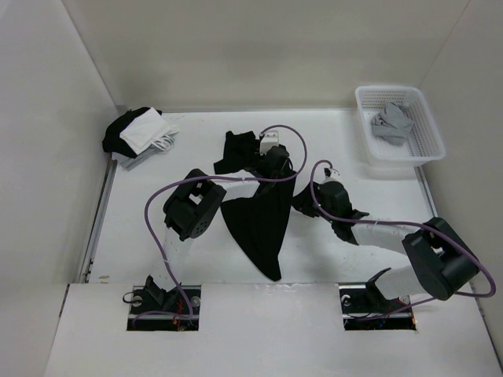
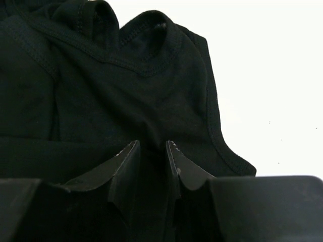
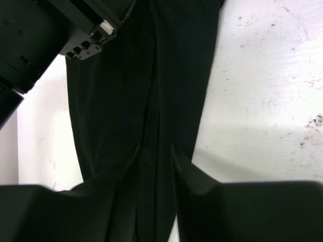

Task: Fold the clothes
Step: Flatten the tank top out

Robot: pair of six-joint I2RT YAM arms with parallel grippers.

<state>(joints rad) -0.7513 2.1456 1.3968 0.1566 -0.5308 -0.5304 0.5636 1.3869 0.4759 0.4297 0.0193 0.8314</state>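
The clothes [image 1: 259, 224], a plain black sleeveless shirt, lie bunched between my two grippers on the middle of the table, tapering to a point near the front edge. My left gripper [image 1: 273, 163] is part open over the upper part; some of the shirt lies on the table behind it. In the left wrist view the jaws [image 2: 152, 151] are part open over black fabric, with stitched hems of the shirt [image 2: 131, 75] beyond. My right gripper [image 1: 308, 201] is part open by the shirt's right side. In the right wrist view its jaws [image 3: 154, 154] are part open above a long fold of the shirt [image 3: 151, 75].
A white basket [image 1: 428, 145] at the back right holds a light-grey garment [image 1: 391, 124]. A black-and-white bundle of cloth [image 1: 141, 133] lies at the back left. Purple cables loop over both arms. Part of the left arm [image 3: 45, 35] shows in the right wrist view.
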